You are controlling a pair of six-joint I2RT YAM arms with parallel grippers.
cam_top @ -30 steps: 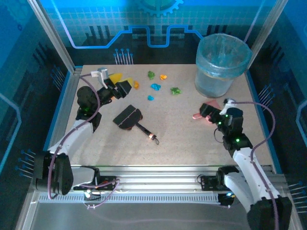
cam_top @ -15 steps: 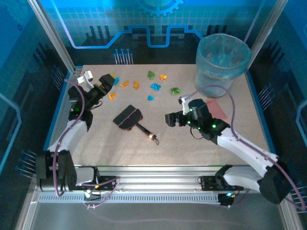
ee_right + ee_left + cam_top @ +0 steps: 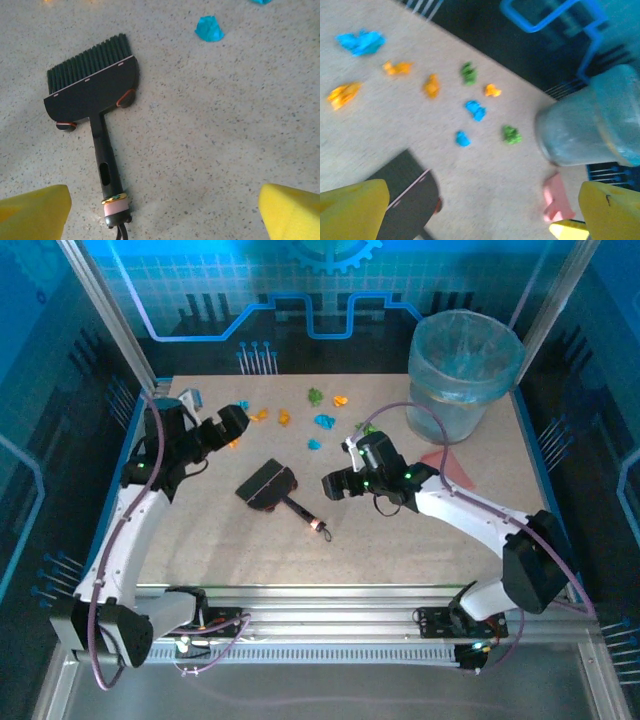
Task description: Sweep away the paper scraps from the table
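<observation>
My right gripper [image 3: 336,484] hangs just right of the brush [image 3: 268,485], jaws wide, empty. Left gripper [image 3: 232,420] is also wide (nothing held). Paper scraps [image 3: 322,421] lie beyond the brush on the table [image 3: 420,540]. Risk: an off-centre pinch on the thin handle [image 3: 102,150] skids the brush.

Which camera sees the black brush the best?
The right wrist view. There the brush lies whole and sharp, with its bristles, flat head and long handle easy to see. The top external view has it whole too, but small and far off. The left wrist view catches a blurry part of its head at the bottom edge.
</observation>
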